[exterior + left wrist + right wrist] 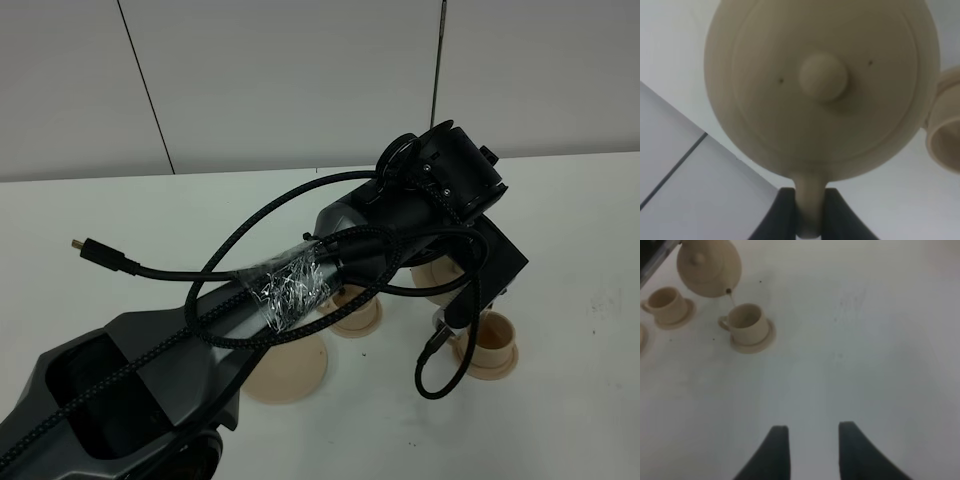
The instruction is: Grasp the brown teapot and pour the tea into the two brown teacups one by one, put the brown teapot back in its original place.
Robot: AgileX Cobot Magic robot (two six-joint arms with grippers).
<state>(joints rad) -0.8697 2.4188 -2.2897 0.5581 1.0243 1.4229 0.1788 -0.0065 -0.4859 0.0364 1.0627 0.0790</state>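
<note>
My left gripper [810,216] is shut on the loop handle of the brown teapot [825,85] and holds it tilted in the air. In the right wrist view the teapot [707,267] pours a thin stream from its spout into the nearer teacup [747,322] on its small saucer. The second teacup [665,305] stands beside it, apart from the pot. In the exterior view my left arm hides most of the teapot [432,280]; the cup being filled [492,338] and the other cup [352,312] show below it. The large saucer [290,370] is bare. My right gripper [812,450] is open and empty.
My left arm [300,290] with its looped black cables stretches across the white table [580,230] from the lower left to the cups. A loose cable plug [95,252] hangs at the left. A grey panelled wall stands behind the table.
</note>
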